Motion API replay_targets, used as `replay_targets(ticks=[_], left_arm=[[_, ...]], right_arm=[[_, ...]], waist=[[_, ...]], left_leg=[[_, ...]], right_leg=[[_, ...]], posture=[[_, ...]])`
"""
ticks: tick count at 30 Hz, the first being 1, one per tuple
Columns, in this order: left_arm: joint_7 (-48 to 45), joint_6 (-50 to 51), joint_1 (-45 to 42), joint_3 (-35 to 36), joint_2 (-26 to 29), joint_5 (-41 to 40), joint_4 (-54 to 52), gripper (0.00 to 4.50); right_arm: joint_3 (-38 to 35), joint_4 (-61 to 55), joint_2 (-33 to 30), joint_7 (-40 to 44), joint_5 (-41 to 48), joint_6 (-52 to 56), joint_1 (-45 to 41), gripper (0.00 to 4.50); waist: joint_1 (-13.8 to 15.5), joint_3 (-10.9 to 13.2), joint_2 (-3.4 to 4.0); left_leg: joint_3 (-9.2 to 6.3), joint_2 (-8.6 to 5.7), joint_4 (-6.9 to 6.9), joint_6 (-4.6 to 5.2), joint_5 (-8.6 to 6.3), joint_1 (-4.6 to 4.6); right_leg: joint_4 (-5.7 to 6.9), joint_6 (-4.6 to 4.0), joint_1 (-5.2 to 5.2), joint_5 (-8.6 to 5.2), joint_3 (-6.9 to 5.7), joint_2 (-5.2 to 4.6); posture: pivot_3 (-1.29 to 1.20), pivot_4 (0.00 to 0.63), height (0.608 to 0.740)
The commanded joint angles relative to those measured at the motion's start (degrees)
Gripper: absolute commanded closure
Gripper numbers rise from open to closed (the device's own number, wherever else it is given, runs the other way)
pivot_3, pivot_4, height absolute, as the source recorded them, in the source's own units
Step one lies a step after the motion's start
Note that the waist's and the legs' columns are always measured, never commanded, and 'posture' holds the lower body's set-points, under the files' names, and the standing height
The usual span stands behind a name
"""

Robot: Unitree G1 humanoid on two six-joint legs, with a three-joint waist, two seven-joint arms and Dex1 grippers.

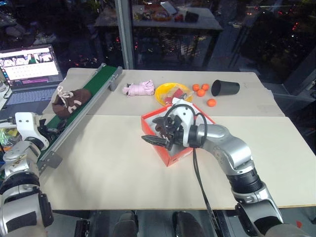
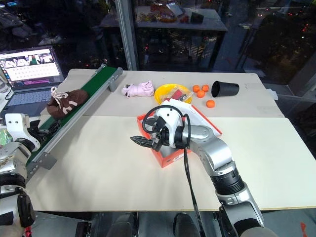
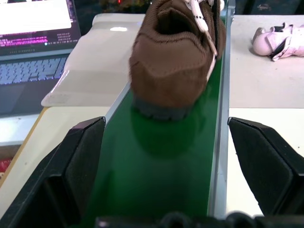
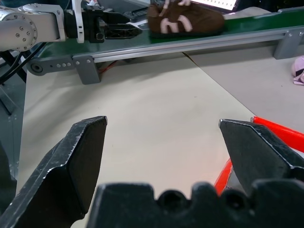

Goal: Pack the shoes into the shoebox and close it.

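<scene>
Left gripper [image 3: 161, 156] held level behind shoe [image 3: 173, 61] on belt [image 3: 156, 175], fingers apart; right gripper [image 1: 154, 140] spread empty over shoebox [image 1: 174, 157].

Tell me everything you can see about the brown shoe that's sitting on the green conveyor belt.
The brown shoe is small, dark brown and suede-like, with whitish laces, pale side marks and a dark-looking sole edge. It stands upright on the green conveyor belt, heel toward the open left gripper, which sits just behind it without touching. Only the belt touches it. A laptop lies beside the belt.
</scene>
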Motion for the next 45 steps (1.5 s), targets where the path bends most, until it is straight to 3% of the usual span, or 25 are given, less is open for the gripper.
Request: replay_targets(ticks=[1,6,7,10,13,22,26,29,31,36,41,45], left_arm=[[0.07,-1.68,-1.59,0.44,2.36,0.4,2.5,0.11],[0.14,-0.43,-2.4,-0.37,3.19,1.14,6.92,0.11],[0.08,-0.41,-2.55,-0.73,3.15,1.46,7.41,0.63],[-0.54,-0.59,-3.66,-1.33,2.26,1.85,7.94,1.58],[-0.79,-0.42,-5.23,-1.9,1.16,2.06,7.97,2.14],[-5.0,2.28,-11.3,-3.09,-3.22,0.39,0.53,2.23],[-5.66,8.29,-11.22,-4.83,-7.52,-1.73,-13.22,2.23],[-4.58,14.6,-9.19,-6.04,-10.9,-3.98,-25.34,2.23],[-2.49,19.92,-7.79,-7.61,-14.07,-5.94,-35.09,2.23],[2.38,30.96,-6.75,-10.35,-20.32,-10.3,-50.56,2.23],[5.86,39.98,-7.46,-13.49,-25.08,-14.6,-61.62,2.23],[7.41,44.43,-7.82,-14.39,-27.37,-17.56,-65.84,2.23]], right_arm=[[-1.58,-3.03,-0.55,-0.08,1.32,0.35,-0.73,0.01],[-1.99,-3.92,-1.5,-0.61,1.18,1.1,-0.57,0.01],[-2.13,-4.13,-1.71,-0.66,1.23,1.27,-0.47,0.0],[-2.56,-4.86,-2.34,-1.11,1.34,1.97,-0.16,0.0],[-2.8,-5.47,-2.61,-1.7,1.45,2.65,-0.05,0.0],[-3.28,-5.57,-2.67,-2.38,1.76,3.12,-0.52,0.0],[-4.53,-5.04,-1.64,-3.29,3.09,3.39,-0.89,0.0],[-9.91,-3.46,2.49,-7.05,7.31,5.78,-1.66,0.0],[-19.43,-0.06,8.28,-13.07,15.03,9.17,-3.53,0.0],[-34.47,7.08,15.62,-25.33,26.83,12.03,-7.7,0.0],[-44.72,13.68,18.17,-35.85,36.59,9.93,-12.23,0.0],[-46.96,15.61,17.58,-39.09,40.0,8.72,-13.32,0.0]], waist=[[-0.01,0.0,0.0],[0.08,0.0,0.0],[0.1,0.0,0.0],[0.39,0.0,0.0],[0.88,0.0,0.0],[1.6,0.02,-0.05],[1.39,0.02,-0.05],[1.36,0.02,-0.06],[1.04,0.02,-0.06],[0.59,0.02,-0.06],[0.04,0.02,-0.06],[-0.24,0.03,-0.04]], left_leg=[[0.0,0.0,-0.01,0.0,0.0,0.0],[0.0,0.0,0.0,0.0,0.0,0.0],[0.0,0.0,0.0,0.0,0.0,0.0],[0.0,0.0,-0.01,0.0,0.0,-0.01],[0.0,0.0,0.0,-0.01,0.0,-0.01],[0.0,0.0,0.05,-0.05,0.03,-0.15],[0.0,0.0,0.03,-0.05,0.03,-0.18],[-0.01,0.01,0.04,-0.05,0.03,-0.22],[-0.01,0.01,0.04,-0.05,0.03,-0.21],[-0.02,0.02,0.07,-0.03,0.04,-0.16],[-0.03,0.01,0.05,-0.02,0.04,-0.15],[-0.04,0.01,0.04,-0.01,0.04,-0.15]], right_leg=[[0.0,0.0,-0.01,0.0,0.0,0.0],[0.0,0.0,-0.01,0.0,-0.01,0.0],[0.0,0.0,-0.01,0.0,-0.01,0.0],[0.01,0.0,-0.01,-0.01,-0.03,0.0],[0.04,0.0,-0.01,0.0,-0.06,-0.02],[0.0,-0.01,-0.02,0.0,-0.13,-0.03],[-0.02,0.0,-0.05,0.0,-0.11,-0.02],[0.0,0.01,-0.06,0.0,-0.1,-0.01],[0.0,0.02,-0.05,0.01,-0.08,0.0],[0.04,0.03,0.01,0.04,-0.05,0.0],[0.01,0.04,0.01,0.04,-0.03,0.0],[-0.01,0.04,0.01,0.03,0.0,0.01]], posture=[[0.0,0.15,0.74],[0.0,0.15,0.74],[0.0,0.15,0.74],[0.0,0.15,0.74],[0.0,0.15,0.74],[0.0,0.15,0.74],[0.0,0.15,0.74],[0.0,0.15,0.74],[0.0,0.15,0.74],[0.0,0.15,0.74],[0.0,0.15,0.74],[0.0,0.15,0.74]])
